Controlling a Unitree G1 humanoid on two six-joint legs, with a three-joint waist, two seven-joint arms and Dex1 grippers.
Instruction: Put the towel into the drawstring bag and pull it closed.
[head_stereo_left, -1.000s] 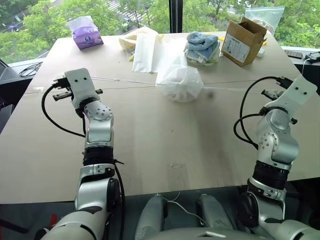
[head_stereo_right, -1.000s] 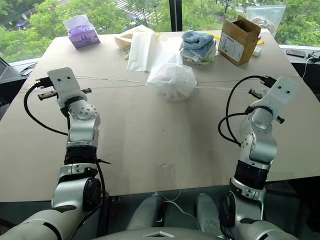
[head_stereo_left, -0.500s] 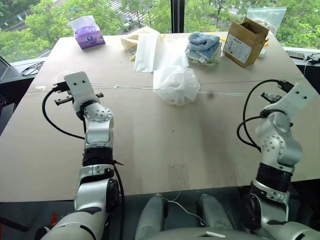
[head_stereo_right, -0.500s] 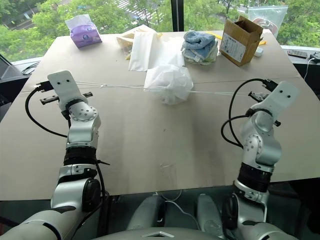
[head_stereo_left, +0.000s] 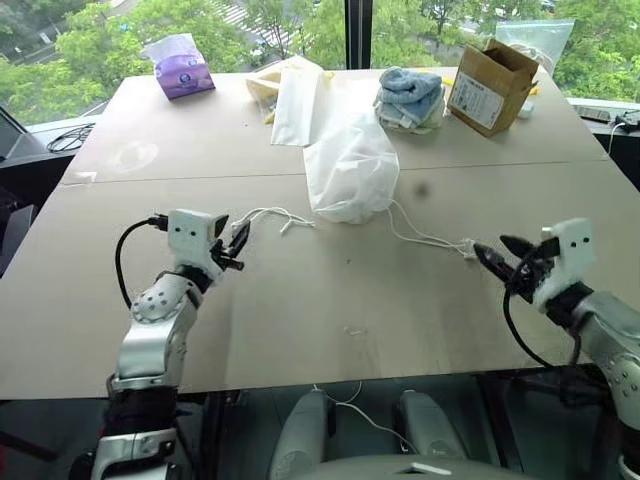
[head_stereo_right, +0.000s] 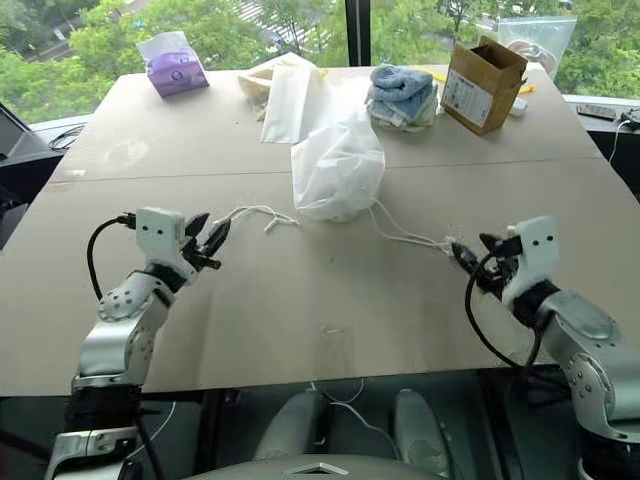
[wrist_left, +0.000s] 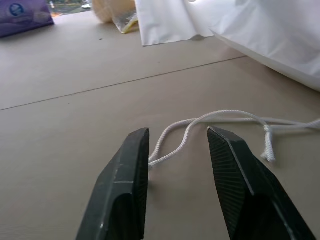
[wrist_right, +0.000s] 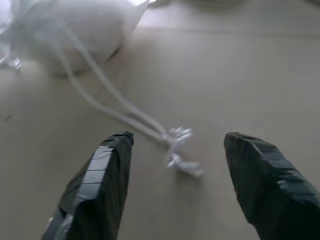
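The white drawstring bag (head_stereo_left: 350, 165) lies bulging on the middle of the table, its mouth gathered. The towel is hidden from view. The bag's left cord (head_stereo_left: 268, 214) lies slack on the table and ends between the fingers of my left gripper (head_stereo_left: 238, 243), which is open; in the left wrist view the cord (wrist_left: 186, 133) rests loose between the fingers (wrist_left: 124, 182). The right cord (head_stereo_left: 424, 238) runs to a knotted end (wrist_right: 177, 150) just in front of my right gripper (head_stereo_left: 494, 254). That gripper is open too, with nothing in it.
A purple tissue pack (head_stereo_left: 180, 68) sits at the far left. Flat white and cream bags (head_stereo_left: 293, 98), a stack of blue towels (head_stereo_left: 408, 97) and a cardboard box (head_stereo_left: 488, 84) line the far edge. Both grippers hang low over the middle of the table.
Both grippers have opened and let go of the cords. Both arms dropped low and drew back and inward. The taut cords have gone slack onto the table.
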